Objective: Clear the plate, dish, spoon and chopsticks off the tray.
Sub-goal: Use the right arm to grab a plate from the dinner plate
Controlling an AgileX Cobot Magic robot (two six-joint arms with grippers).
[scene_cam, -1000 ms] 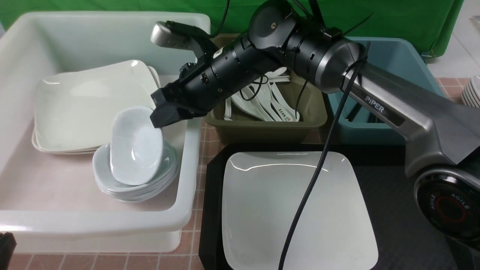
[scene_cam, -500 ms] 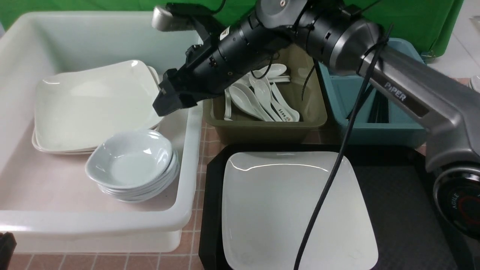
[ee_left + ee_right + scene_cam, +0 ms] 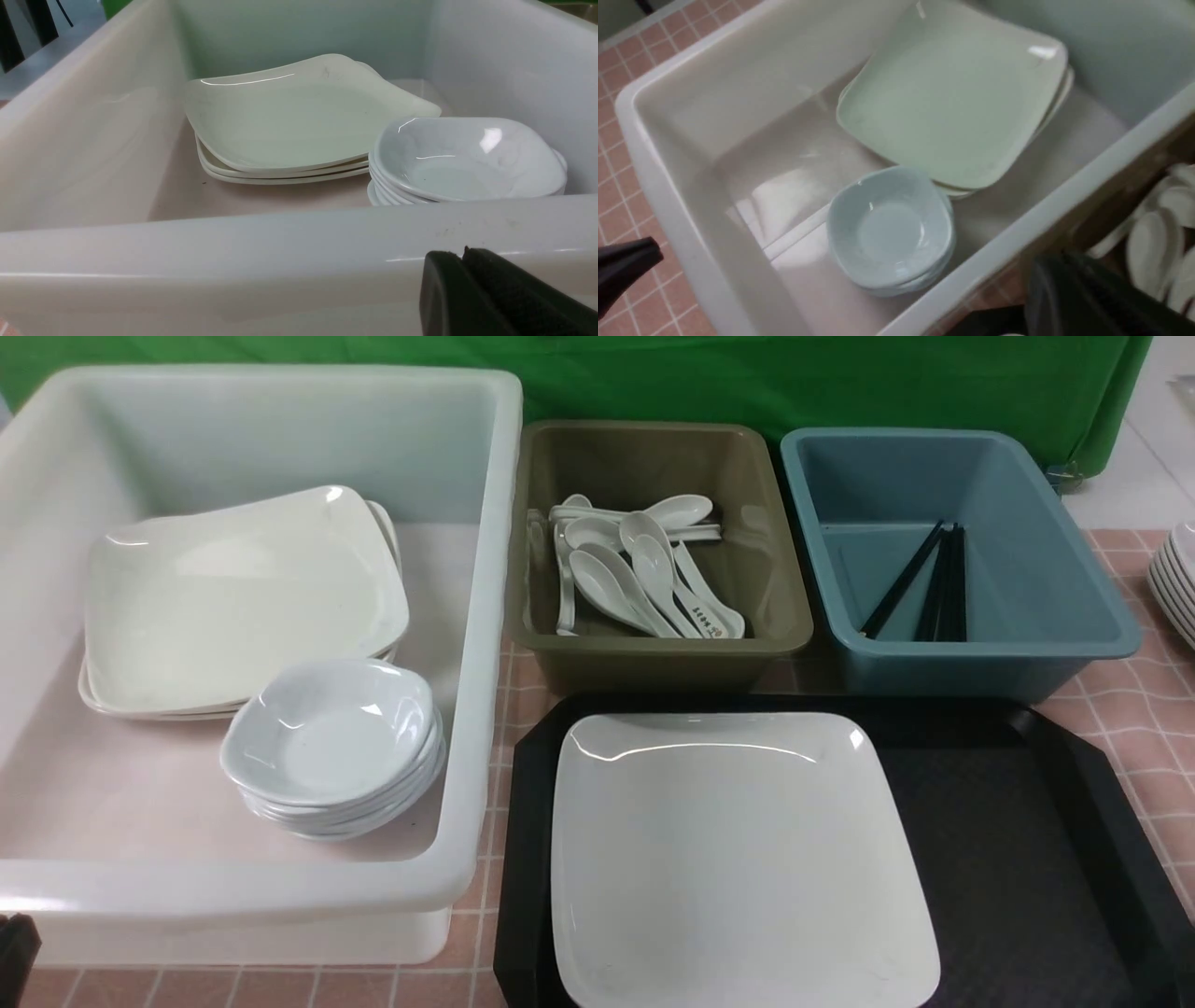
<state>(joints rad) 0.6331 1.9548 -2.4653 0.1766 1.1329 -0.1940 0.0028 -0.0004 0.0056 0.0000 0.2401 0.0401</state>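
Note:
The large white square plate (image 3: 738,859) lies on the left half of the black tray (image 3: 1008,859). The small white dish (image 3: 327,733) sits on top of a stack of like dishes in the white tub; it also shows in the left wrist view (image 3: 467,158) and the right wrist view (image 3: 889,228). White spoons (image 3: 635,569) lie in the olive tub, black chopsticks (image 3: 938,583) in the blue tub. My left gripper (image 3: 462,254) is shut and empty, just outside the tub's near wall. My right gripper (image 3: 1045,266) is blurred, looks shut and empty, above the tub's right rim.
The white tub (image 3: 280,887) also holds stacked square plates (image 3: 243,597). The olive tub (image 3: 653,658) and blue tub (image 3: 980,658) stand behind the tray. More stacked dishes (image 3: 1178,579) sit at the right edge. A black part (image 3: 14,943) shows at the bottom left corner.
My right arm held the dish tilted over the stack, let it go, then rose and drew back out of the front view. The dish now lies flat on the stack.

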